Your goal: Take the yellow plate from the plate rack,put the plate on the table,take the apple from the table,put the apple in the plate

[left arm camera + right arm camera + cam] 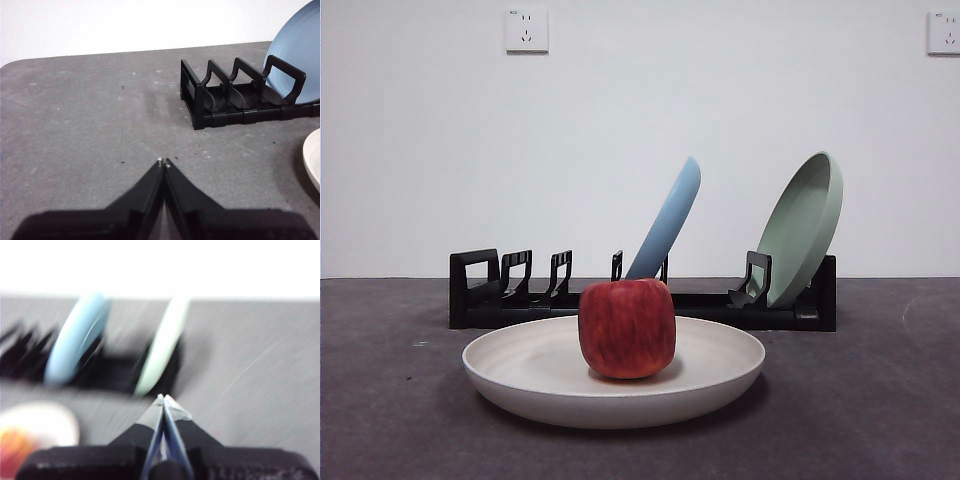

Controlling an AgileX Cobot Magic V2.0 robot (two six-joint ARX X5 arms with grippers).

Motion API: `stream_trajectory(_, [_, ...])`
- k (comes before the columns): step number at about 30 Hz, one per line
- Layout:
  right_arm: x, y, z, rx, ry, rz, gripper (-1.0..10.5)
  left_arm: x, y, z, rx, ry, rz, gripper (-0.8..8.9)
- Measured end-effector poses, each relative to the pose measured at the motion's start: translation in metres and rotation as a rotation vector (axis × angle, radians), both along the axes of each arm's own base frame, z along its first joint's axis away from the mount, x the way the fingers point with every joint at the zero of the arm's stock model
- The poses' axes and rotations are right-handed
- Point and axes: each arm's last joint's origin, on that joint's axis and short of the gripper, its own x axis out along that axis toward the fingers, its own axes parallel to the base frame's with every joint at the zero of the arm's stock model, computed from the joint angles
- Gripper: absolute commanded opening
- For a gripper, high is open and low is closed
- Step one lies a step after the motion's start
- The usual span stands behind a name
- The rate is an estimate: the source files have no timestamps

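The red apple (627, 327) sits in the middle of the cream yellow plate (530, 372), which lies flat on the dark grey table (400, 420) in front of the black plate rack (485, 290). My left gripper (163, 162) is shut and empty above bare table, apart from the rack's end (200, 100); the plate's rim (312, 155) shows at the picture's edge. My right gripper (163, 399) is shut and empty; its view is blurred, with the plate (45, 422) and apple (15, 452) off to one side. Neither gripper shows in the front view.
A light blue plate (670, 220) and a pale green plate (805, 225) lean in the rack's slots. They also show in the right wrist view, the blue plate (75, 340) and the green plate (162, 345). Two wall sockets hang behind.
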Motion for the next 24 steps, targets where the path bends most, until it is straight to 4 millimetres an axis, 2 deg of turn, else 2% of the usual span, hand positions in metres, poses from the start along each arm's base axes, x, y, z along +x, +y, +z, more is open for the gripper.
stream_trajectory(2, [-0.005,-0.009,-0.013,0.018,-0.103,-0.075,0.0,0.000,0.000,0.000,0.000,0.000,0.000,-0.03])
stream_trajectory(4, [-0.004,-0.014,-0.038,0.028,-0.138,-0.089,0.0,0.000,0.000,0.000,0.000,0.000,0.000,-0.03])
stream_trajectory(9, [-0.002,-0.020,-0.079,0.035,-0.101,-0.070,0.0,0.000,0.000,0.000,0.000,0.001,0.000,-0.03])
stream_trajectory(12, [-0.001,-0.021,-0.097,0.037,-0.082,-0.070,0.0,0.000,0.000,0.000,0.000,0.001,0.000,-0.03])
stream_trajectory(17, [-0.001,-0.021,-0.114,0.040,-0.068,-0.069,0.0,0.000,0.000,0.000,0.000,0.001,0.000,-0.03])
stream_trajectory(24, [0.000,-0.019,-0.120,0.040,-0.048,-0.048,0.0,0.000,0.000,0.000,-0.002,0.001,0.000,-0.03])
